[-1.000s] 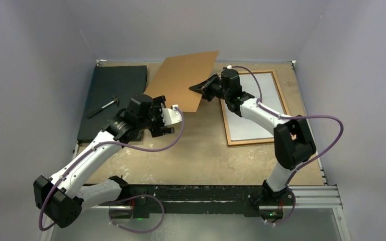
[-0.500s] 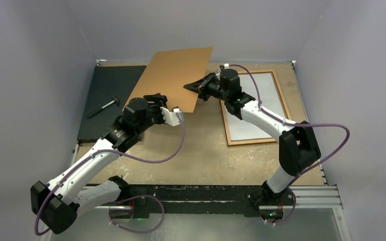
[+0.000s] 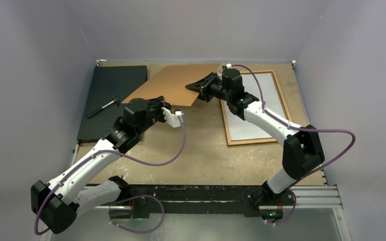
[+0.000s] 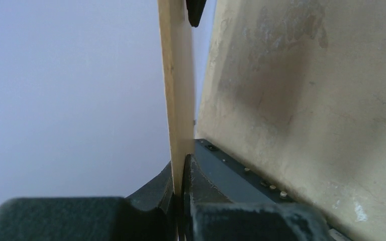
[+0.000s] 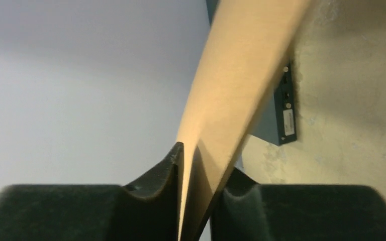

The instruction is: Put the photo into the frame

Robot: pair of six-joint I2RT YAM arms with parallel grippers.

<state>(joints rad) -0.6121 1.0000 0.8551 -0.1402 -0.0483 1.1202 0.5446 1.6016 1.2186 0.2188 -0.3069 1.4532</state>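
Note:
A plain brown backing board point(image 3: 176, 83) is held high and slanted over the back of the table, between both arms. My left gripper point(image 3: 164, 105) is shut on its near edge; in the left wrist view the board's thin edge point(image 4: 176, 90) is pinched between the jaws point(image 4: 183, 170). My right gripper point(image 3: 200, 85) is at the board's right edge. Its jaws point(image 5: 198, 160) stand slightly apart, the board point(image 5: 241, 75) loose between them and leaning on the left finger. The frame point(image 3: 251, 142) lies flat at the right with a pale inside. The photo is not in view.
A dark grey-black mat point(image 3: 111, 95) lies at the back left with a small hammer-like tool point(image 3: 103, 107) on it. Part of the mat point(image 4: 231, 175) shows in the left wrist view. Walls enclose the table at the back and both sides.
The board has gone from steeply tilted to nearly flat. My left gripper moved in and closed on its near edge. The right jaws have loosened round the board.

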